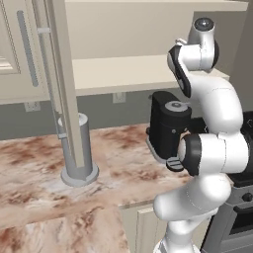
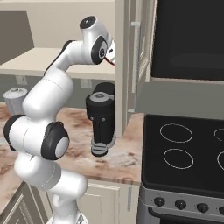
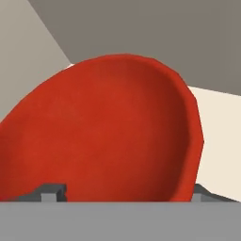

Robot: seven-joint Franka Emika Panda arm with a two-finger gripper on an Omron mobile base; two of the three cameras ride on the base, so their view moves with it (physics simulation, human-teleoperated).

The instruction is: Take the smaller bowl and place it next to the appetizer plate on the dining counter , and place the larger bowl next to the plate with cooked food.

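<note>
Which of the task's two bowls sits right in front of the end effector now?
The smaller one: the glossy red-orange round bowl, close in front of the end effector. Its plain red gloss, with no brown wood grain, sets it apart from the larger bowl.

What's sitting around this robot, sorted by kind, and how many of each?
Red bowls: 1, the smaller bowl, close in front of the gripper
Black coffee machines: 1, the coffee machine
Grey canisters: 1, the canister
Stoves: 1, the stove
Total: 4
</note>
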